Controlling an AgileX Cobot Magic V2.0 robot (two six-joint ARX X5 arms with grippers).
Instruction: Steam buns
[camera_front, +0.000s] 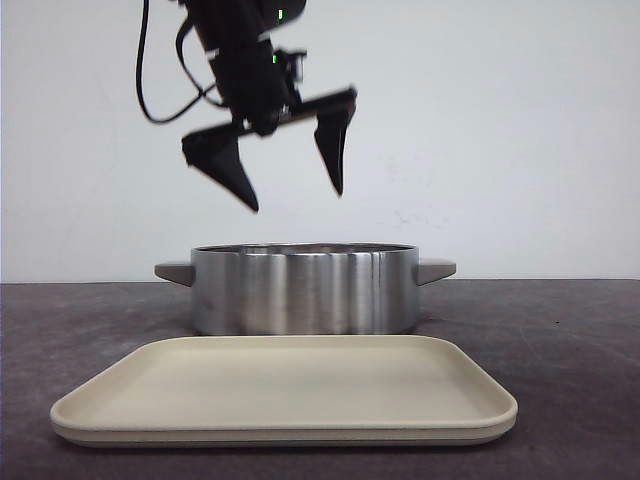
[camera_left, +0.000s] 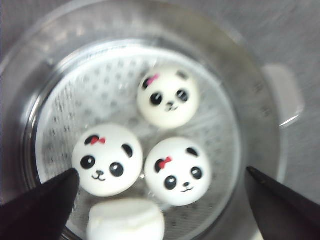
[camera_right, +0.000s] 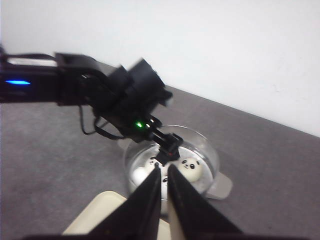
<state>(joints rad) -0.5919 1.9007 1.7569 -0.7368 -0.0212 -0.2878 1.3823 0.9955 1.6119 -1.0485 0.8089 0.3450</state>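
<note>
Buns (camera_left: 168, 96) lie in the pot (camera_front: 303, 290), behind the tray (camera_front: 284, 392).

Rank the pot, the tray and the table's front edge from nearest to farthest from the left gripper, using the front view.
1. Pot: directly under the open left gripper.
2. Tray: lower, in front of the pot.
3. Table's front edge: lowest, beyond the tray.

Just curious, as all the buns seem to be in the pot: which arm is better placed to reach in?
Probably the left: its open end effector hangs right above the pot. The right end effector is nearly closed.
</note>
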